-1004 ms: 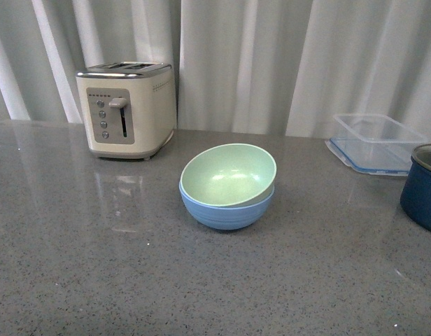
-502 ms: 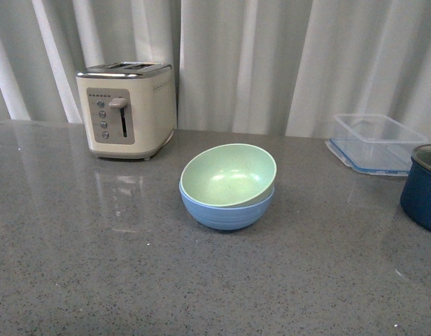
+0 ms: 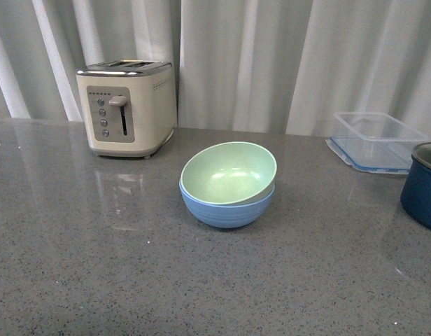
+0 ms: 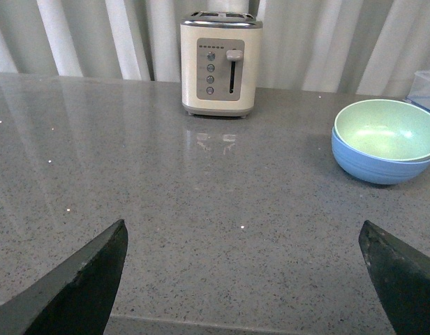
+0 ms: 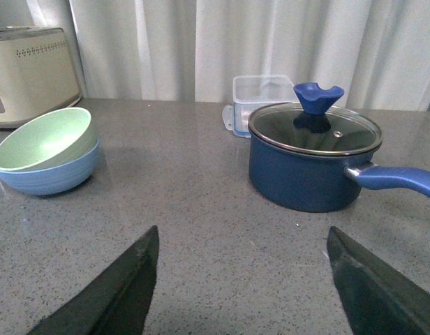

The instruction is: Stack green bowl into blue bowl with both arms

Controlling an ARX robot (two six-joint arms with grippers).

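Observation:
The pale green bowl [image 3: 228, 173] sits nested inside the light blue bowl [image 3: 227, 210] at the middle of the grey counter, tilted a little so its rim rides higher on the right. Neither arm shows in the front view. In the left wrist view the stacked green bowl [image 4: 386, 129] and blue bowl [image 4: 375, 165] lie far off, and my left gripper [image 4: 243, 234] is open over bare counter. My right gripper [image 5: 243, 237] is open too, well away from the green bowl [image 5: 44, 139] and blue bowl [image 5: 51, 176].
A cream toaster [image 3: 126, 108] stands at the back left. A clear blue-rimmed container [image 3: 376, 142] sits at the back right. A dark navy pot [image 5: 311, 164] with a glass lid and long handle stands at the right edge, near my right gripper.

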